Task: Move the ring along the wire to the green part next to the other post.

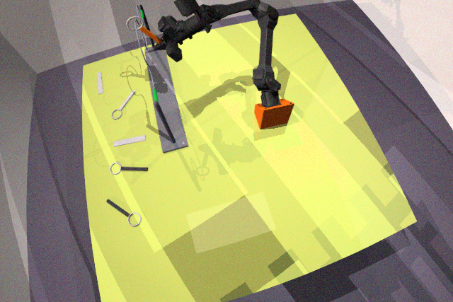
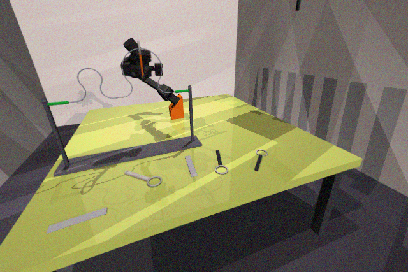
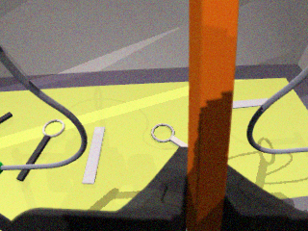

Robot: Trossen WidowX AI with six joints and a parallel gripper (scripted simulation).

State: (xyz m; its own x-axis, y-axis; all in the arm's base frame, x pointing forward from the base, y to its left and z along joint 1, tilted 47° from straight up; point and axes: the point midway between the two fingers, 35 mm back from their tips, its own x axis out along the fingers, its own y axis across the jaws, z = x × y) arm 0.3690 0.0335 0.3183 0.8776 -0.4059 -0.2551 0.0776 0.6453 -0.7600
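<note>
Top view: The hand [image 1: 159, 45] [image 2: 142, 76] [image 3: 191, 155] is pinching the orange handle [image 1: 148, 34] [image 2: 141, 65] [image 3: 212, 72] near its end. The attached ring [image 1: 127, 22] [image 2: 139, 48] is at the far left, out beyond the hand. The base plate [image 1: 175, 116] [image 2: 131, 153] rests on the bench [image 1: 329, 182] [image 2: 263, 179] [image 3: 29, 101].

Exterior view: The wire [image 1: 150, 72] [image 2: 101, 83] [image 3: 77, 120] runs between the left green part [image 2: 58, 102] and the right green part [image 2: 182, 91]. The ring appears nearly face-on at the crest of the right-hand hump, between both green parts; the handle slants downward to the hand. Whether the ring touches the wire cannot be determined.

Wrist view: The handle stands nearly upright between the fingers. Wire bends lie left and right, apart from the handle in this view. A white strip [image 1: 129, 141] [image 2: 190, 166] [image 3: 93, 155] lies on the bench.
</note>
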